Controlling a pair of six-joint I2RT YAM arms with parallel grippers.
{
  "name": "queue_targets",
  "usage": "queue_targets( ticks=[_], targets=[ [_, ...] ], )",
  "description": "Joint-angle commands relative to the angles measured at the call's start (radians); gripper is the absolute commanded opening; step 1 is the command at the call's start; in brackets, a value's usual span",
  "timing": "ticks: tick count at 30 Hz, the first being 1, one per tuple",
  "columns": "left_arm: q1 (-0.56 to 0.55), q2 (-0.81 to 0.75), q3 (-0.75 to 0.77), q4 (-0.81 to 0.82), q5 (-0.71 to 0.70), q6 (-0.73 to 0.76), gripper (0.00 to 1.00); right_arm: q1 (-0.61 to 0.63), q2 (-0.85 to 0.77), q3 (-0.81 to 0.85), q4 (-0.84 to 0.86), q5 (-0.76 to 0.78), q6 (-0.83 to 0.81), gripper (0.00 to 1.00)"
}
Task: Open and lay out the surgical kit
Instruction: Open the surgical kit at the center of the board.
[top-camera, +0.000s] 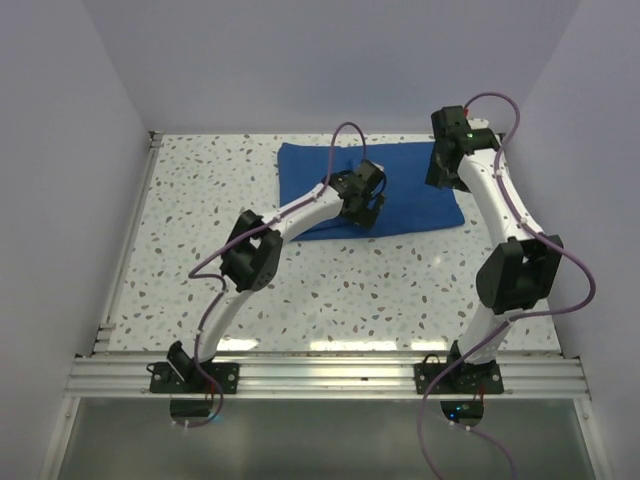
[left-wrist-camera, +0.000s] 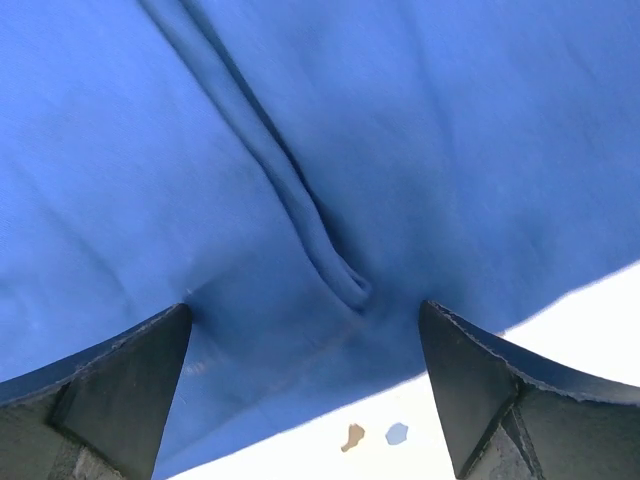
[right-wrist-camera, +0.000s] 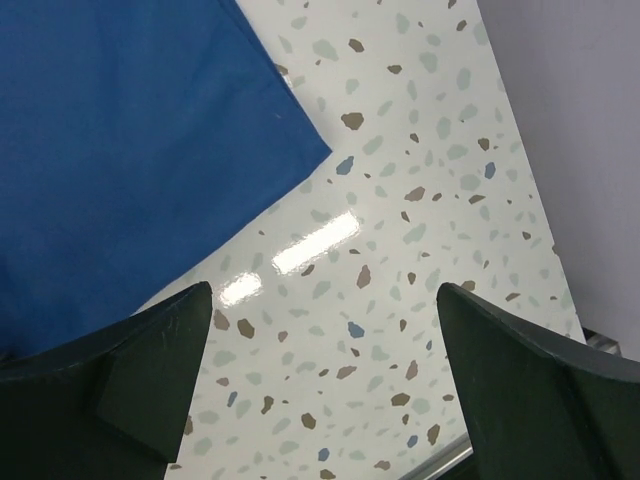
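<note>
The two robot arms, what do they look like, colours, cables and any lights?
Both the left arm and right arm have white tube-shaped links with bulky black joint housings, on black base plates. A thin purple cable loops along each. The left gripper and right gripper have black wedge-shaped fingers. A small green light glows near the right wrist.

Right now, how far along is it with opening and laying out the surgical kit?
Nothing looks done: the blue wrap lies folded on the table, with no tray or instruments showing. In hand: the left claw stands open over a fold by the wrap's near edge; the right claw is open above the wrap's corner. Left: unfolding the wrap and laying out whatever is inside.
</note>
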Motion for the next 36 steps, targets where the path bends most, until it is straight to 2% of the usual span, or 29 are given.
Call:
queue_targets(
  ticks=[1,4,7,8,10,12,13,15,16,21,22,26,28,31,36],
  targets=[
    [-0.013,0.059,0.061,-0.067,-0.088,0.026,1.0,0.013,-0.057,0.053,-0.009,-0.004,0.029,0.98],
    [-0.013,0.068,0.063,-0.061,-0.105,0.035,1.0,0.013,-0.053,0.051,-0.009,-0.039,0.027,0.98],
    [-0.009,0.074,0.078,-0.049,-0.089,0.04,0.84,0.013,-0.053,0.051,-0.011,-0.047,0.029,0.98],
    [-0.01,0.077,0.082,-0.05,-0.089,0.04,0.63,0.011,-0.053,0.051,-0.009,-0.048,0.029,0.98],
    [-0.005,0.074,0.096,-0.05,-0.095,0.04,0.34,0.011,-0.047,0.056,-0.011,-0.056,0.029,0.99],
    [0.001,0.062,0.104,-0.049,-0.094,0.04,0.3,0.011,-0.042,0.062,-0.015,-0.066,0.027,0.98],
    [0.004,0.053,0.108,-0.047,-0.091,0.038,0.22,0.011,-0.039,0.066,-0.018,-0.07,0.029,0.98],
    [0.014,0.045,0.119,-0.047,-0.08,0.038,0.14,0.011,-0.031,0.073,-0.018,-0.071,0.032,0.98],
    [0.024,0.035,0.122,-0.046,-0.077,0.037,0.01,0.011,-0.03,0.079,-0.018,-0.074,0.032,0.98],
    [0.077,-0.048,0.109,-0.065,-0.098,0.022,0.0,0.011,0.011,0.109,-0.009,-0.102,0.023,0.98],
    [0.108,-0.112,0.092,-0.062,-0.108,0.014,0.0,0.013,0.025,0.134,-0.005,-0.111,0.018,0.98],
    [0.218,-0.326,-0.071,-0.007,-0.08,-0.021,0.0,0.013,0.108,0.229,-0.007,-0.191,0.024,0.98],
    [0.286,-0.443,-0.213,0.025,-0.062,-0.029,0.0,0.013,0.171,0.302,-0.015,-0.223,0.035,0.98],
    [0.352,-0.571,-0.301,0.054,-0.031,-0.031,0.0,0.011,0.258,0.402,-0.034,-0.246,0.043,0.98],
    [0.487,-0.746,-0.561,0.072,-0.117,-0.044,0.0,0.011,0.376,0.517,-0.012,-0.26,0.038,0.98]
  ],
)
